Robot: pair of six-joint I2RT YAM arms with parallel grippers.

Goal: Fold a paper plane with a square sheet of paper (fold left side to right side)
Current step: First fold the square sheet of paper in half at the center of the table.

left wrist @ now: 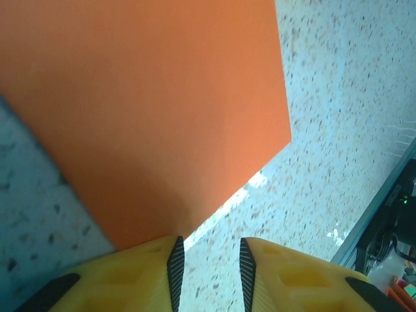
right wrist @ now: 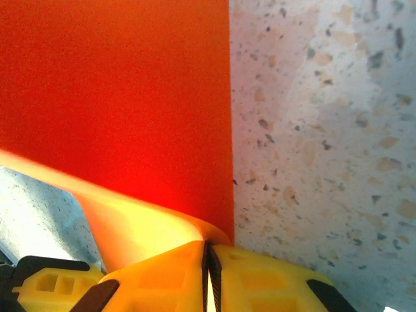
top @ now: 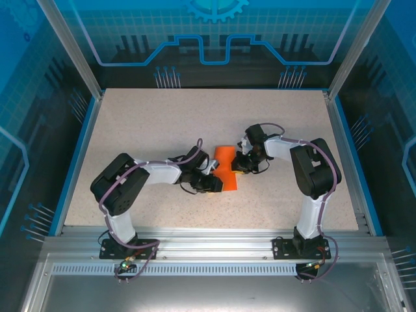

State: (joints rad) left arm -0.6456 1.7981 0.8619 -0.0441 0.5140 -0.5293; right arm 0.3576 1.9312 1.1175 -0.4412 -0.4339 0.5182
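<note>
**Orange sheet caught between two claws at mid-bench**

A speckled beige bench (top: pixel 149 130) with a blue rim (top: pixel 77 153) sits inside a cage of aluminium posts (top: pixel 68 45). Blue translucent panels (top: pixel 214 45) close the far side, printed with circuit-like lines and half a gear emblem (top: pixel 216 8). A grooved aluminium rail (top: pixel 208 244) runs along the near edge, where both arm bases are bolted. Purplish cables (top: pixel 107 195) loop along each arm. The two arms bend inward and meet at the centre, so their wrists cover part of the paper from above.

The bright orange-red sheet of paper (top: pixel 225 157) lies at mid-bench, right between the claws. The left claw (top: pixel 213 182) sits at its near left corner and the right claw (top: pixel 240 166) at its right edge.

In the left wrist view the yellow fingers (left wrist: pixel 130 273) stand apart, with bare bench showing through the gap. The sheet's near corner comes down to the tip of the left finger. Whether it touches there cannot be told, and nothing lies between the two fingers.

In the right wrist view the yellow fingers (right wrist: pixel 260 279) are pressed together on the sheet's edge. The paper curls up off the bench into the seam between them, while the rest lies flat on the far left side, its straight edge running away from the claw.
</note>
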